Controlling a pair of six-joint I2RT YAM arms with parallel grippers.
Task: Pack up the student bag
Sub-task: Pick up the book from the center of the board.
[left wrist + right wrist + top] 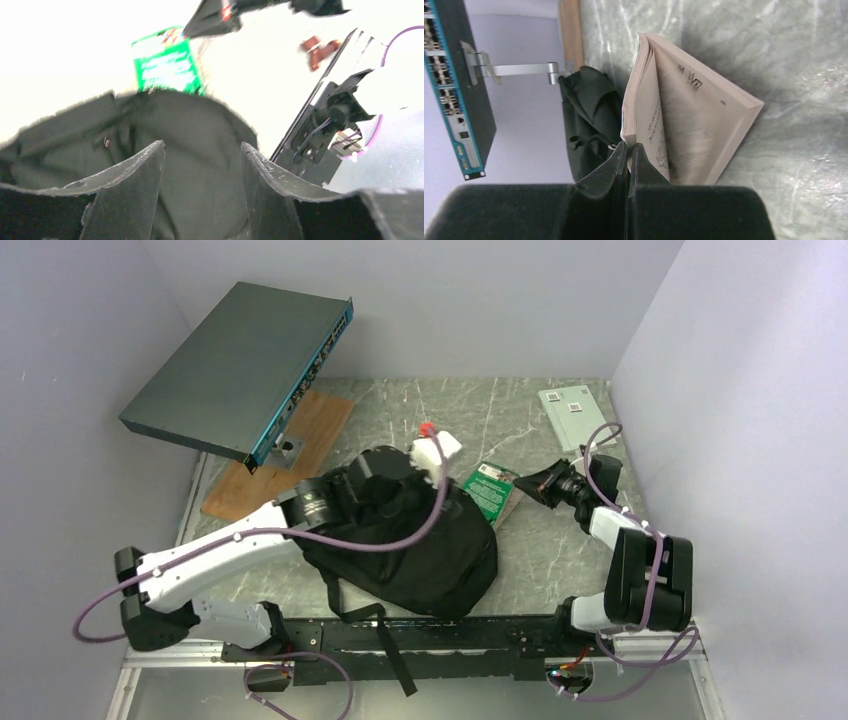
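The student bag (420, 550) lies in the middle of the table, a black backpack with its straps trailing toward the near edge. My left gripper (445, 472) hovers over its top end. In the left wrist view it (202, 150) is open and empty above the bag's grey lining (200, 125). A green-covered book (492, 490) stands tilted on the table right of the bag. My right gripper (540, 483) is shut on the book's right edge (628, 147), and the book's pages (689, 115) fan open. The book also shows in the left wrist view (167, 62).
A grey network switch (240, 365) on a metal stand sits on a wooden board (290, 450) at the back left. A grey-green panel (570, 410) lies at the back right. Walls close in on both sides. A black rail (450, 635) runs along the near edge.
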